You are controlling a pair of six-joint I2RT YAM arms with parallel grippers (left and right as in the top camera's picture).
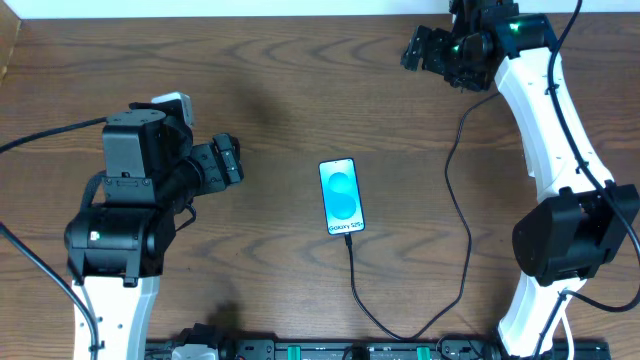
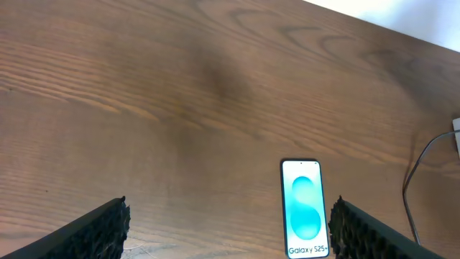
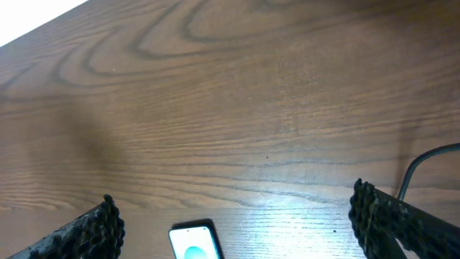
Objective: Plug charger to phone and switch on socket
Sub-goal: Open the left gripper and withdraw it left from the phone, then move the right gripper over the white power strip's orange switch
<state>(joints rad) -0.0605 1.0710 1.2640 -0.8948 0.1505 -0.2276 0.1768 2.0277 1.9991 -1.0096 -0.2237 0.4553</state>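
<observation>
L fingers (image 2: 100,229) & R fingers (image 3: 402,219) both stood wide, empty. Thin charger (image 1: 352,270) looked limp; prob. best gripped at stiff tip by phone (image 1: 341,195), itself light, slick.

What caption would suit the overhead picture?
Lit phone, charger at its end, lies between open left gripper and open right gripper.

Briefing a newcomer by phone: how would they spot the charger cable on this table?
On the wooden table, find the lit blue phone at the centre. The charger cable is the thin black line leaving the phone's lettered end, looping up toward the right arm. It is far thinner than the robots' own cables.
</observation>
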